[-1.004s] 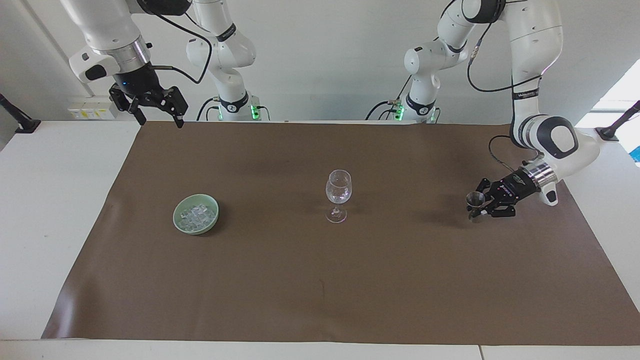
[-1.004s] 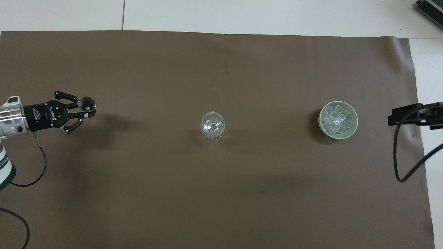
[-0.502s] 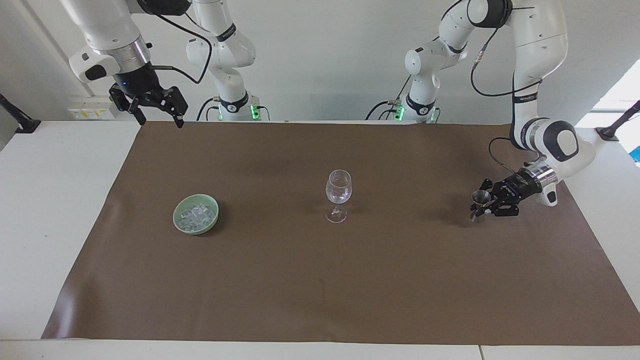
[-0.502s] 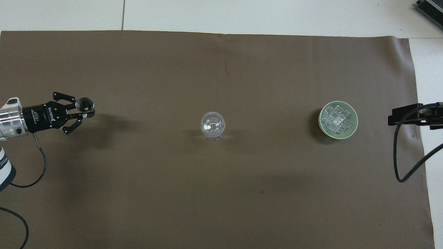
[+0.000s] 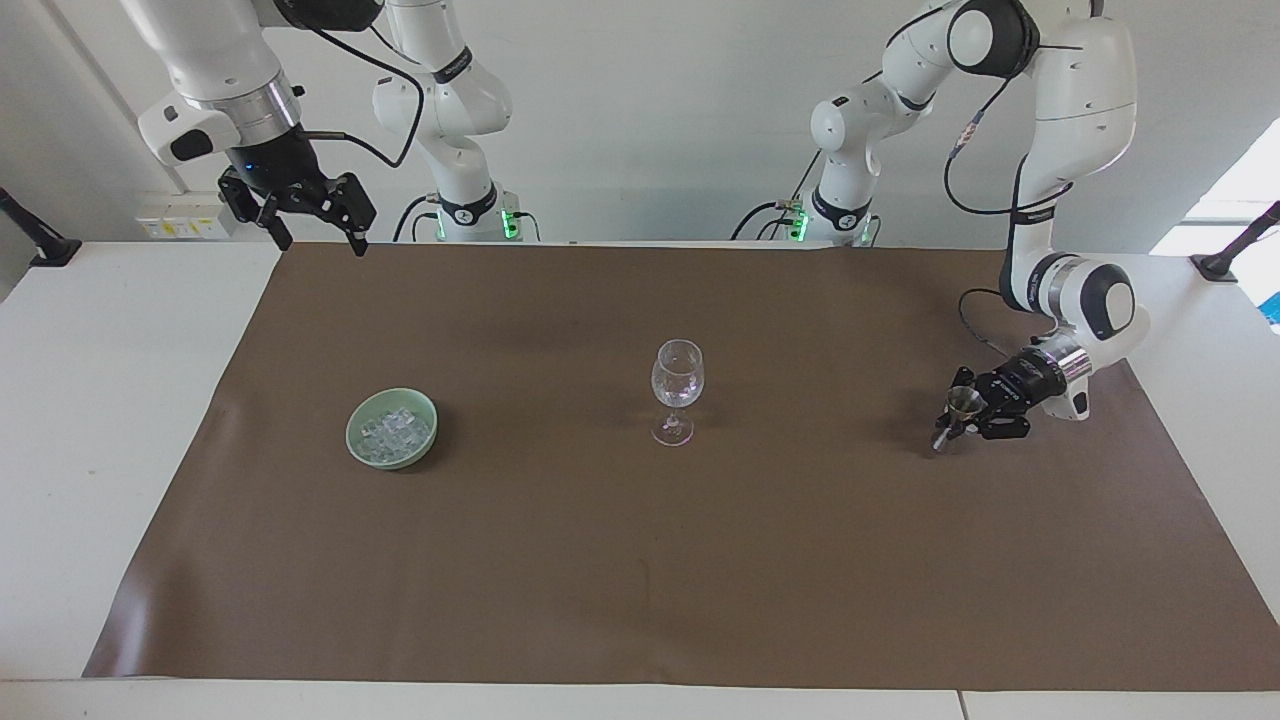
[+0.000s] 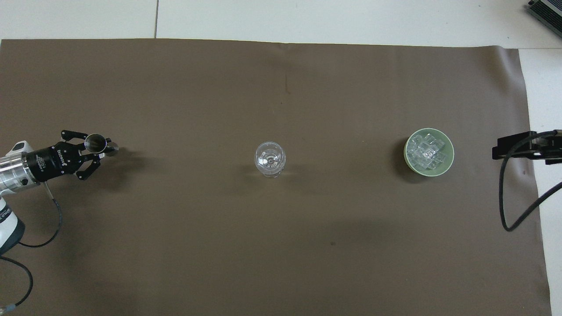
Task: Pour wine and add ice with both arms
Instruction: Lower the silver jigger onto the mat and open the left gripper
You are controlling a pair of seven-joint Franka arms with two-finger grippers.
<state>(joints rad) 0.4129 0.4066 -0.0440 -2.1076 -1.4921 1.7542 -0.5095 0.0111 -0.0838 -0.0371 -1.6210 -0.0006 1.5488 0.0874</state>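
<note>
My left gripper (image 5: 958,414) holds the jigger (image 5: 962,402) low over the mat (image 5: 700,560); wine glass (image 5: 677,391) mid-mat, ice (image 5: 394,431) in its bowl (image 5: 359,450) toward my right arm's end.

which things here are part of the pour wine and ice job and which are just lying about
Part of the job:
- wine glass
- ice in green bowl
- metal jigger, held by left gripper
- right gripper, waiting, open

Just there:
- brown mat
- grey box at the table's corner

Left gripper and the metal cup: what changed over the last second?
The left gripper, shut on the small metal measuring cup, has sunk toward the brown mat. The wine glass, green bowl of ice and the raised, open right gripper stayed put.
</note>
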